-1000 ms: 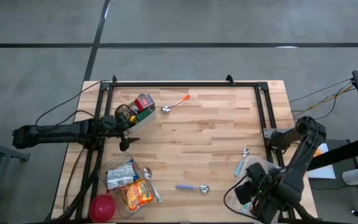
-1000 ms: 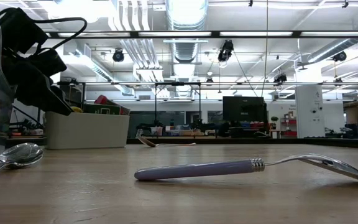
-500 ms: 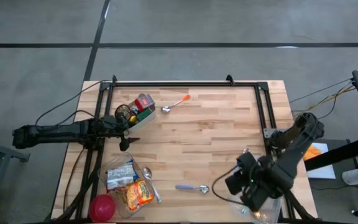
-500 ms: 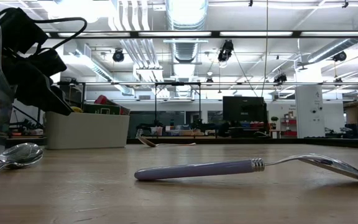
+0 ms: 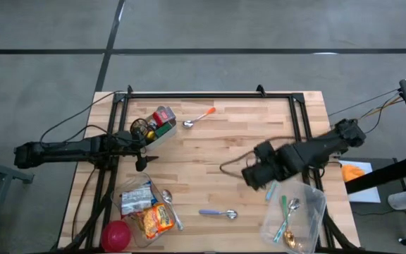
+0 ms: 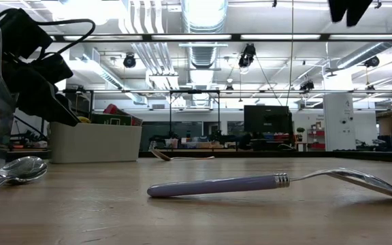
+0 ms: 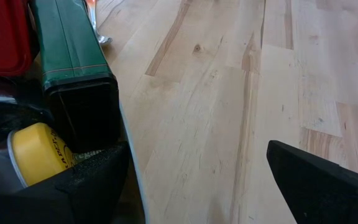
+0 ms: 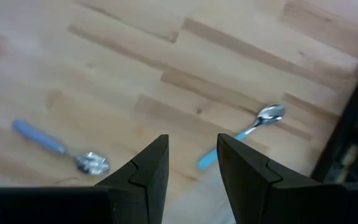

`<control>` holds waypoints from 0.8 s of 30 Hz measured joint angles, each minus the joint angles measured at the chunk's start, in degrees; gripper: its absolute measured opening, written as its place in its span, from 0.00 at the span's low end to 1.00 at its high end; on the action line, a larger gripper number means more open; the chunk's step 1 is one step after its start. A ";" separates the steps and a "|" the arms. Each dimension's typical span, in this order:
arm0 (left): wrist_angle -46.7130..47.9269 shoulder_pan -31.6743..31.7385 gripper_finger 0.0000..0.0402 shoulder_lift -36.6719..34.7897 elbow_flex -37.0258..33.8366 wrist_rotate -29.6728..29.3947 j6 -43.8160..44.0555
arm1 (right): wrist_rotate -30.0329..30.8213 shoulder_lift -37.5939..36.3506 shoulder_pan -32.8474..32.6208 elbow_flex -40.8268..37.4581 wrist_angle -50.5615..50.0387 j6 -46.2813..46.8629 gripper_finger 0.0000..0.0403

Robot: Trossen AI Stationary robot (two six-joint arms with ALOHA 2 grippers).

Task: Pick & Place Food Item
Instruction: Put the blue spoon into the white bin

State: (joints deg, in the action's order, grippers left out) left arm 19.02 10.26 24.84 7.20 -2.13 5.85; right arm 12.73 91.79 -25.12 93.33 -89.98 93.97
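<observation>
Wooden tabletop [image 5: 224,152] carries food packets [image 5: 146,212] in a clear container at its front-left corner. Right gripper [image 5: 249,174] hovers empty near the right edge, fingers [image 8: 148,168] slightly parted; left gripper [image 5: 141,140] waits wide open at the left edge.

Grey floor [image 5: 203,28] is seen around the table, crossed by dark seams at upper frame. In the low view, a ceiling [image 6: 203,41] hung with ducts and strip lights fills the top. A monitor [image 6: 267,119] and benches are set mid-frame, a white pillar [image 6: 337,121] at right.
</observation>
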 joint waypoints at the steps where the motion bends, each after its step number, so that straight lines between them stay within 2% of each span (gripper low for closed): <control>1: 0.00 -0.02 0.95 0.00 0.00 -0.02 0.00 | -0.56 -0.45 1.49 -0.70 -0.06 -0.71 0.33; 10: 0.00 -0.02 0.95 0.00 0.00 -0.01 0.00 | -8.22 -1.03 13.18 -6.60 -0.03 -10.37 0.33; 18: 0.00 -0.02 0.95 0.00 0.00 0.00 0.02 | -16.27 -1.00 16.35 -16.36 2.34 -11.73 0.33; 24: -0.02 0.00 0.95 0.00 0.00 0.00 0.00 | -19.69 -0.98 19.31 -23.90 5.41 -15.69 0.33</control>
State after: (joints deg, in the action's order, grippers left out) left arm 19.01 10.25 24.84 7.20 -2.13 5.85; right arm -6.97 90.80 -5.81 69.43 -84.57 78.28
